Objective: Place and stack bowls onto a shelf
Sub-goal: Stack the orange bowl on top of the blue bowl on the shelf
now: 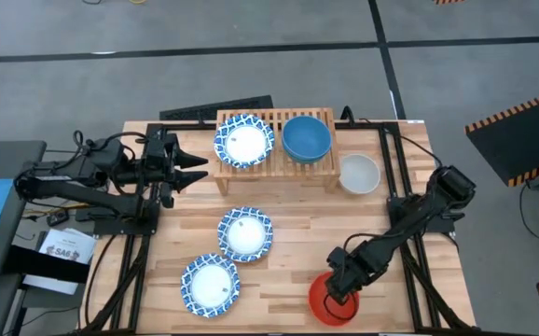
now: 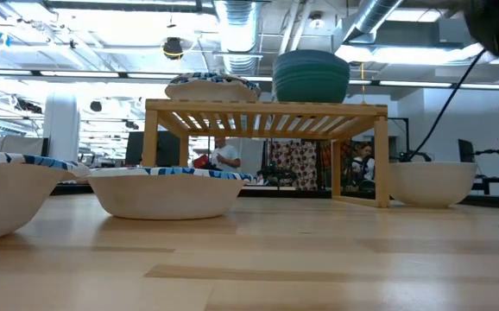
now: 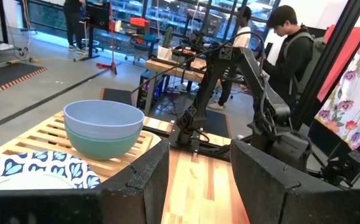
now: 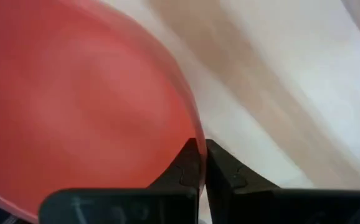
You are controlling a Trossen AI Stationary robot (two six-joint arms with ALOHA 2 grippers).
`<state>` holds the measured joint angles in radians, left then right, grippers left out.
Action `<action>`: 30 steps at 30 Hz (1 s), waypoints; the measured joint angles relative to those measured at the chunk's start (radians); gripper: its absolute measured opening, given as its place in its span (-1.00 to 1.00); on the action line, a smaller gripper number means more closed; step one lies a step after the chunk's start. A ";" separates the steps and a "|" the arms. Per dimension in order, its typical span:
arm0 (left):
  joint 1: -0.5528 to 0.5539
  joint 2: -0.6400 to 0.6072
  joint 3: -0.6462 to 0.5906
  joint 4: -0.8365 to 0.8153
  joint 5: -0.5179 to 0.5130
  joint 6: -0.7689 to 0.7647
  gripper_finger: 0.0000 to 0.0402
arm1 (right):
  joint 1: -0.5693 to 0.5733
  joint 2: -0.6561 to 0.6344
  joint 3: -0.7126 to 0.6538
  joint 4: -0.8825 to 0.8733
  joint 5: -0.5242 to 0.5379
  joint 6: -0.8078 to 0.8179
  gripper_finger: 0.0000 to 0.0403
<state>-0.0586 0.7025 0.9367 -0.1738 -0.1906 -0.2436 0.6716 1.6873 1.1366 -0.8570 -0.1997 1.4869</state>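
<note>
The light-wood shelf (image 1: pixel 274 159) stands at the table's far side. On its slatted top sit a patterned bowl (image 1: pixel 244 142) and a blue bowl (image 1: pixel 306 137) nested in a green bowl (image 3: pixel 102 144). Two more patterned bowls (image 1: pixel 245 233) (image 1: pixel 210 285) rest on the table, and a white bowl (image 1: pixel 359 174) sits right of the shelf. My right gripper (image 1: pixel 342 287) is shut on the red bowl (image 1: pixel 325 301) near the table's near edge. My left gripper (image 1: pixel 195 171) hovers open left of the shelf. My right gripper pinches the red bowl's rim (image 4: pixel 189 134) between its two fingers (image 4: pixel 220 165), one inside the bowl and one outside. The fingers come from above, slanting from the table's right. Whether the bowl is clear of the table, I cannot tell.
Black frame rails (image 1: pixel 395 177) run along the table's left and right sides. Bare planks (image 1: pixel 344 224) lie between the shelf and the red bowl. People (image 3: pixel 289 43) stand at desks in the room beyond the table.
</note>
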 joint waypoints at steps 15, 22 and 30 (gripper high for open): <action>0.000 0.000 0.000 0.001 -0.007 -0.002 -0.23 | -0.300 -0.407 0.238 0.079 0.131 -0.250 -0.87; 0.000 0.000 0.000 0.007 -0.008 -0.002 -0.23 | -0.651 -0.400 0.511 -0.124 0.224 -0.518 -0.87; 0.000 0.000 0.000 0.008 -0.008 -0.003 -0.23 | -1.013 -0.303 0.644 -0.351 0.229 -0.705 -0.87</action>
<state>-0.0582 0.7021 0.9371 -0.1658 -0.1986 -0.2466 -0.3413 1.3842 1.7808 -1.2081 0.0295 0.7815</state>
